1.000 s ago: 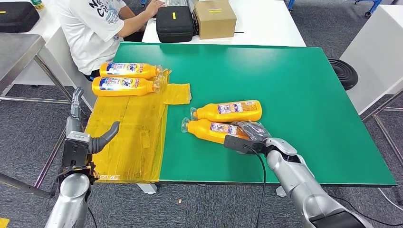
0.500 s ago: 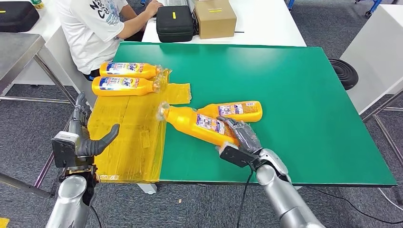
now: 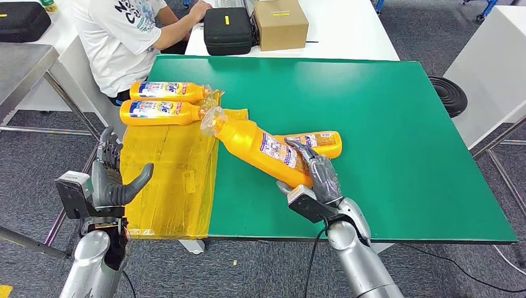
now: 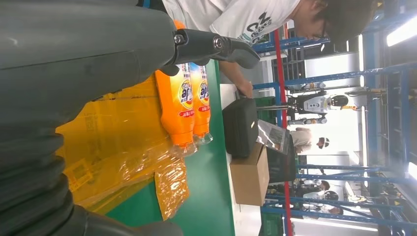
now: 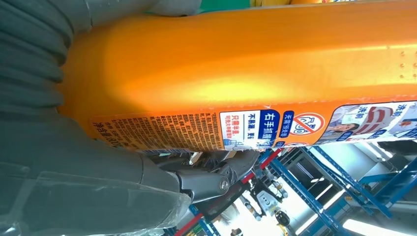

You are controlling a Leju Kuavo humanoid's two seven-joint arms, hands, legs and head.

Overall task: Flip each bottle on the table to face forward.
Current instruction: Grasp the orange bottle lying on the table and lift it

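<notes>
The orange plastic bottle with a printed label and clear wrapped cap point(image 3: 257, 147) is gripped at its base by the right hand point(image 3: 317, 179), whose fingers curl around it. The bottle is tilted, cap end raised toward the far left, over the edge between the yellow plastic sheet point(image 3: 167, 180) and the green desk point(image 3: 384, 124). In the right wrist view its label with small print fills the middle point(image 5: 246, 123). Just behind it a second orange bottle point(image 3: 322, 141) lies flat on the desk. Two more orange bottles with blue and red labels point(image 3: 162, 101) lie side by side, touching, at the sheet's far end. The left hand point(image 3: 110, 180) hovers beside the desk's left edge, fingers spread, holding nothing. A person in a white T-shirt point(image 3: 121, 37) sits beyond the desk.
</notes>
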